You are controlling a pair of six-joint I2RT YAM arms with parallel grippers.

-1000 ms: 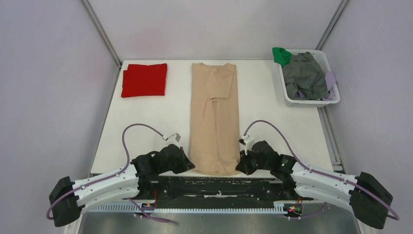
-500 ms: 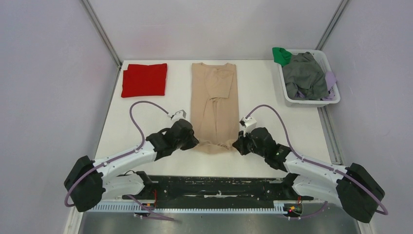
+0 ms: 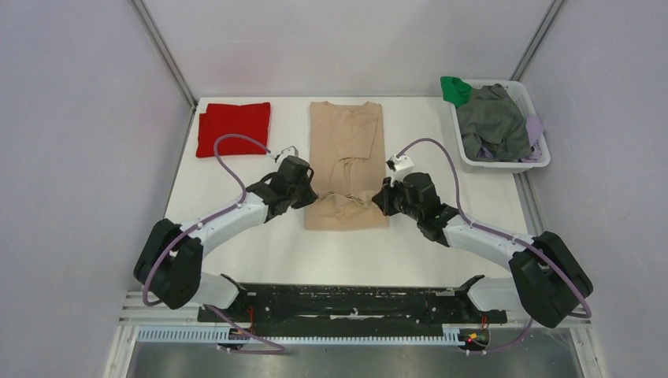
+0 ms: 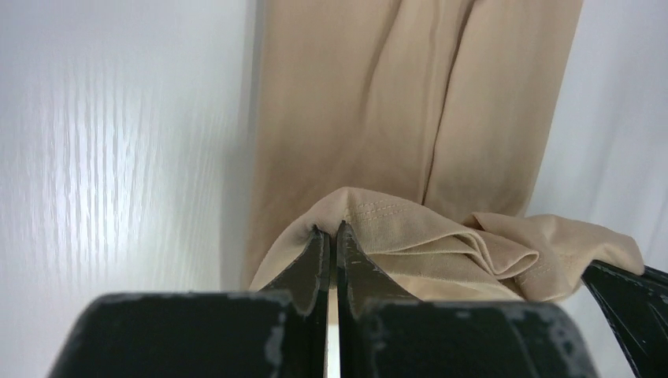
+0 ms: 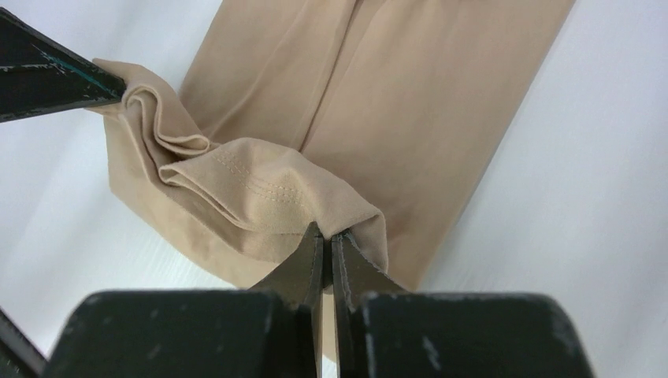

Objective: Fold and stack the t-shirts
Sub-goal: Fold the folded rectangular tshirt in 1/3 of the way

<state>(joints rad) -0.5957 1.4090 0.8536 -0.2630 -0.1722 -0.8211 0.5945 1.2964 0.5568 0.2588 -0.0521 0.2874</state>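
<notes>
The beige shirt (image 3: 346,134) lies lengthwise down the middle of the table (image 3: 260,244), collar at the far edge. A second ago its hem (image 5: 260,185) lay by the near edge; now both arms have carried that hem away from their bases to about mid-length, so the near part is doubled over itself. The crosswise fold looks well under way, with the hem yet to reach the collar and be laid flat. The left gripper (image 3: 309,191) has its fingers pinched shut on the hem's left corner, and the right gripper (image 3: 380,197) is pinched on the right corner. The cloth is thin, matte and limp; it sags in soft pleats between the two grips and shows a double-stitched hem line. The red shirt (image 3: 233,128), already a neat rectangle, sits at the far left, well apart. A white plastic basket (image 3: 504,164) at far right holds crumpled grey, green and lilac clothes (image 3: 492,122). The tabletop is smooth, white and faintly glossy.
</notes>
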